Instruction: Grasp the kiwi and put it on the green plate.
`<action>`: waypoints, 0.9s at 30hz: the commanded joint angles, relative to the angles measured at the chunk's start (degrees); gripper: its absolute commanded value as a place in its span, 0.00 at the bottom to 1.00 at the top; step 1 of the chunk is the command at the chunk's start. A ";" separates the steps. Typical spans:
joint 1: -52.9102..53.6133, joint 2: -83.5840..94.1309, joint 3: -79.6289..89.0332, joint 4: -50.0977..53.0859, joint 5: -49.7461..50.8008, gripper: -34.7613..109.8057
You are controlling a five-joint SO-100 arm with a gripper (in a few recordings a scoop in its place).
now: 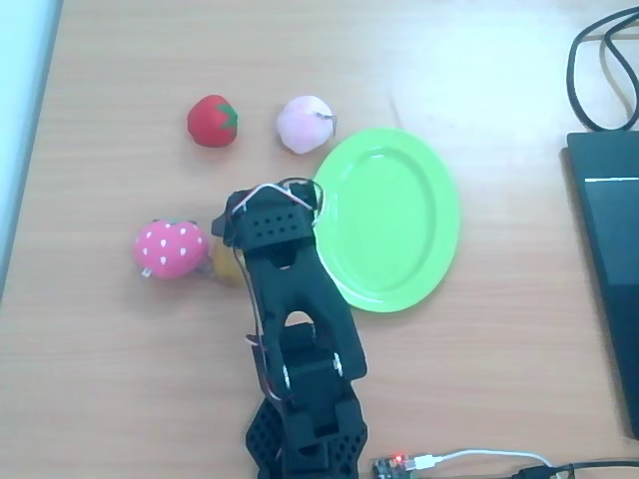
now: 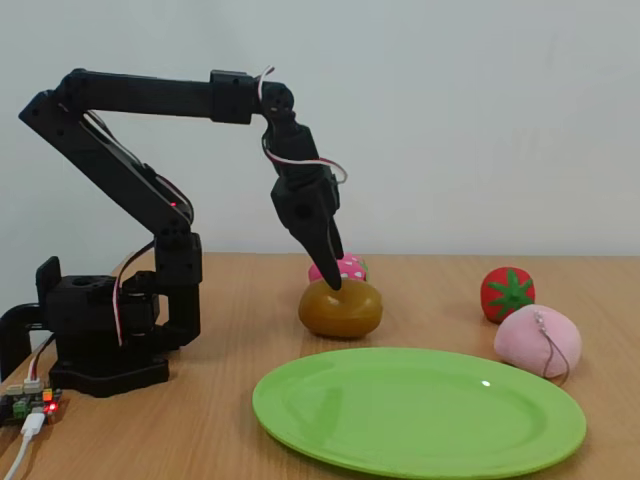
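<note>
The hand (image 2: 333,275) is seen directly above the kiwi (image 2: 341,308), its tip touching the top; whether it is open cannot be told. The kiwi lies on the worktop (image 2: 220,430), long axis level, with the green plate (image 2: 420,412) beside it.

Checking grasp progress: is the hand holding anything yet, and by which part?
Nothing is clearly held. In the fixed view the hand has its tip at the top of the kiwi, which sits on the table; whether the fingers grip it cannot be told.
</note>
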 commanded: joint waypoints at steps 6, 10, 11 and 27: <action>0.00 -0.70 4.13 -3.08 -0.35 0.50; 0.26 -0.62 6.94 -5.80 -0.53 0.50; 0.44 -0.62 7.47 -6.33 -0.70 0.50; 2.81 -3.96 11.16 -13.45 -2.11 0.50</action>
